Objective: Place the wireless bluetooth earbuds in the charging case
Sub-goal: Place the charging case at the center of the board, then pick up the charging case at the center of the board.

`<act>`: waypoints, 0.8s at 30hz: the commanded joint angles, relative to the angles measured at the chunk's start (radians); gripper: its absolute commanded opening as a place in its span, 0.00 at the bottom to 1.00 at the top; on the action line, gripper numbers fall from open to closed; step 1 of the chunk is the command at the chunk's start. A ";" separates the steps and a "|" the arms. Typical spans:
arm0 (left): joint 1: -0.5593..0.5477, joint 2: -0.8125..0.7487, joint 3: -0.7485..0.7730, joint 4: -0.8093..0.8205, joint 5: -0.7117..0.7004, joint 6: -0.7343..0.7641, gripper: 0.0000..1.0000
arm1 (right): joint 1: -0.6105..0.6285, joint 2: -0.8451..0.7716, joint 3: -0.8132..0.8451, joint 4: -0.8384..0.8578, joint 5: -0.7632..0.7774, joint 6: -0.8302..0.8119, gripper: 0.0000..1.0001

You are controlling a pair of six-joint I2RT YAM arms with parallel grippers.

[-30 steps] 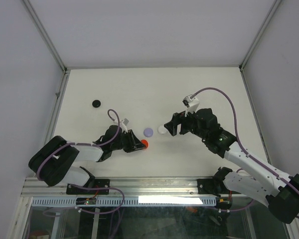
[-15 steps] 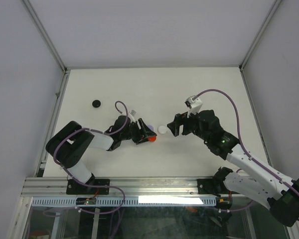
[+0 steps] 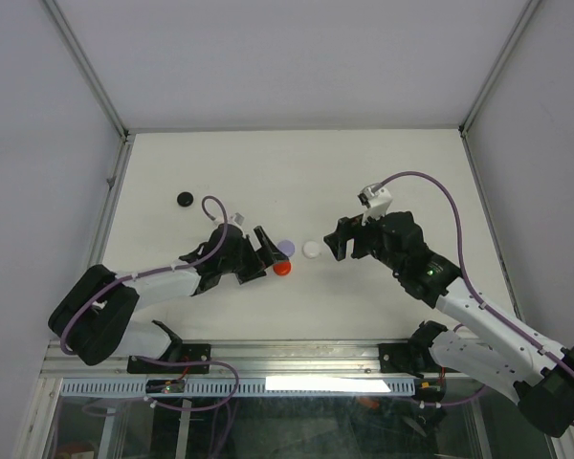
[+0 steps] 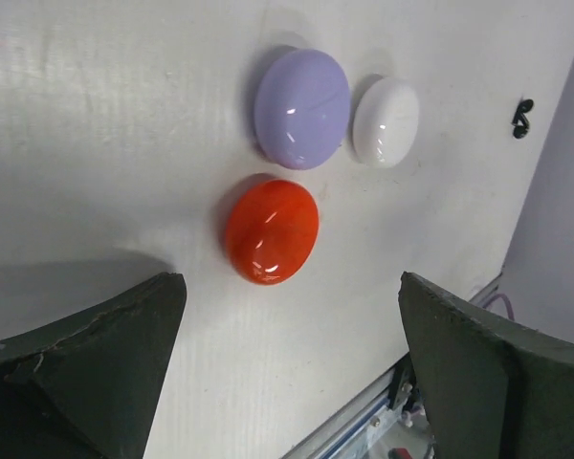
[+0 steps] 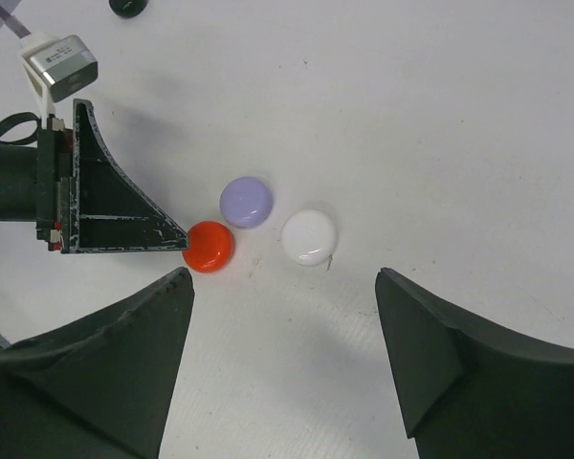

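a: l gripper (image 3: 267, 255) jaws?
b: spread wide, nothing gripped. red piece (image 4: 272, 230) is seen lying on the table (image 3: 364, 163) just ahead of the tips
a: r gripper (image 3: 338, 241)?
b: parted too, nothing held. white piece (image 5: 310, 237) is seen just off its tips, purple piece (image 4: 301, 108) just beside red & white. black disc (image 3: 185, 199) is set well apart, far l

No readable text, number or sign is showing in any view. The red case (image 4: 271, 231), the purple case (image 4: 301, 108) and the white case (image 4: 386, 121) are presenting plain glossy shells. The small grey box (image 5: 59, 62) is appearing too blurred for any mark to be made out.
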State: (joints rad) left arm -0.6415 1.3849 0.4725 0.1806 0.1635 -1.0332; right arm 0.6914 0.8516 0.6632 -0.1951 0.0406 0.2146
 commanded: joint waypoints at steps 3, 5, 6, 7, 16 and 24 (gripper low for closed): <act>0.017 -0.085 0.089 -0.371 -0.186 0.114 0.99 | -0.004 -0.024 0.020 0.011 0.035 -0.021 0.80; 0.042 -0.091 0.134 -0.425 -0.212 0.168 0.99 | -0.005 -0.024 0.020 0.010 0.036 -0.023 0.81; 0.059 -0.091 0.153 -0.450 -0.222 0.198 0.99 | -0.005 -0.024 0.019 0.009 0.035 -0.024 0.81; 0.079 -0.090 0.176 -0.471 -0.231 0.231 0.99 | -0.004 -0.022 0.019 0.007 0.035 -0.025 0.81; 0.377 -0.002 0.382 -0.578 -0.366 0.477 0.99 | -0.005 -0.032 0.005 0.014 0.040 -0.029 0.82; 0.555 0.230 0.624 -0.576 -0.407 0.509 0.99 | -0.005 -0.019 -0.004 0.021 0.035 -0.029 0.82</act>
State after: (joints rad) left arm -0.1402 1.5394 0.9871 -0.3908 -0.2127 -0.5686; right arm 0.6907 0.8413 0.6582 -0.2230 0.0666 0.1997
